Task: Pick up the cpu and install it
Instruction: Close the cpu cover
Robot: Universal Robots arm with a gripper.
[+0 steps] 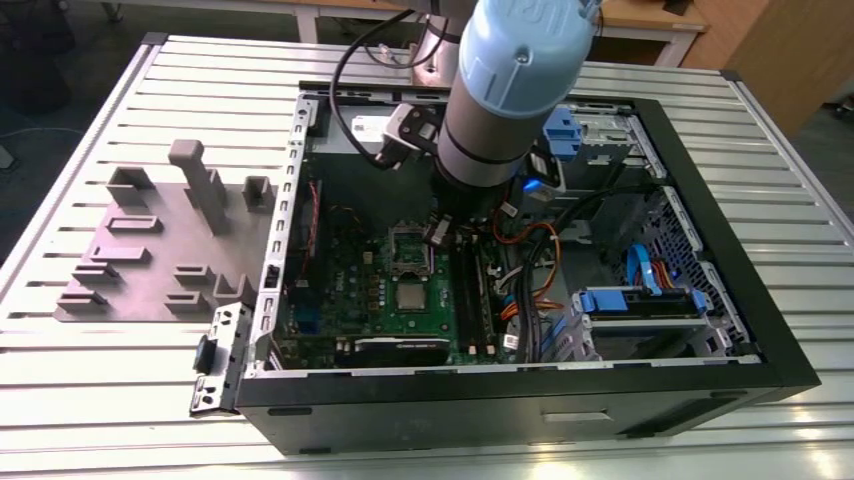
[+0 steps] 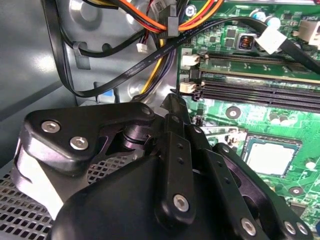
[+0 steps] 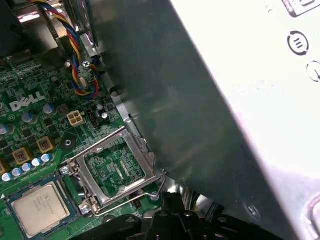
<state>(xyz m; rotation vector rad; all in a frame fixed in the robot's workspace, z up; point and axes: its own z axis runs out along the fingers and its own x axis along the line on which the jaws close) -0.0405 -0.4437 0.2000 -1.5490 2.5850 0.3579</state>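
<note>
Clenched and empty, the gripper hangs inside the open computer case, its black tips drawn together with nothing between them in both wrist views. In the first wrist view it sits just beside the thin wire lever of the socket frame. Whether it touches that lever cannot be told.

The cpu lies flat on the green motherboard, its silver-gray top facing up, set in a dark-edged square seat. The socket frame stands swung open next to it, with green board showing through its window. In the exterior view the cpu is at the lower centre of the frame, directly below the open frame. In the second wrist view it lies apart from the gripper, beyond the black linkage.

The robot arm, pale blue at its joint, comes down from the top centre of the exterior view into the case. Long black memory slots run across the board near the cpu, and orange and black cables loop above them. A big gray box with a white label stands close beside the socket frame.

The case rests on a slatted metal bench. A gray fixture block lies on the bench at the exterior view's left.
</note>
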